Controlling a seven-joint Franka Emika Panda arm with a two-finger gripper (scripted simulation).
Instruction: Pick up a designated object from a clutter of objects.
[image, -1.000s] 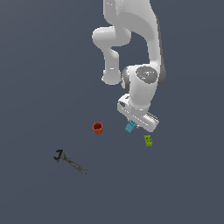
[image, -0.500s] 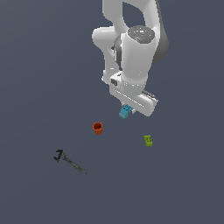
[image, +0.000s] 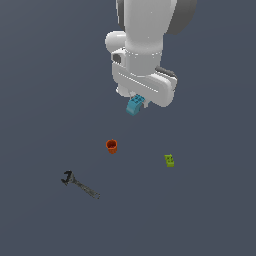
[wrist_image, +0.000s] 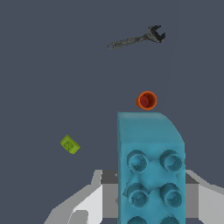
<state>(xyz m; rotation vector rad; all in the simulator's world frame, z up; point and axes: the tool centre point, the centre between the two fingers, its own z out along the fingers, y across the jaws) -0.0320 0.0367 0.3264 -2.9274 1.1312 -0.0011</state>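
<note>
Exterior view: the white, glossy arm fills the upper middle of the frame, and its jaws (image: 136, 102) are clamped on the teal-blue brick (image: 134, 105), which hangs tilted just below the hand, well clear of the flat dark grey tabletop (image: 40, 75). The brick is a smooth plastic block with round studs on one face and one bevelled corner, seen large in the wrist view (wrist_image: 151, 170) between the pale grey finger housings.

Below it, near the frame's centre, stands a small orange-red cup (image: 112, 146), round and open-topped. Right of the cup, well apart, lies a lime-green studded brick (image: 169, 160). At lower left lies a dark metal wrench (image: 79, 184), slim-handled with a forked head.

All three lie well apart from one another, with bare tabletop running to every frame edge.
</note>
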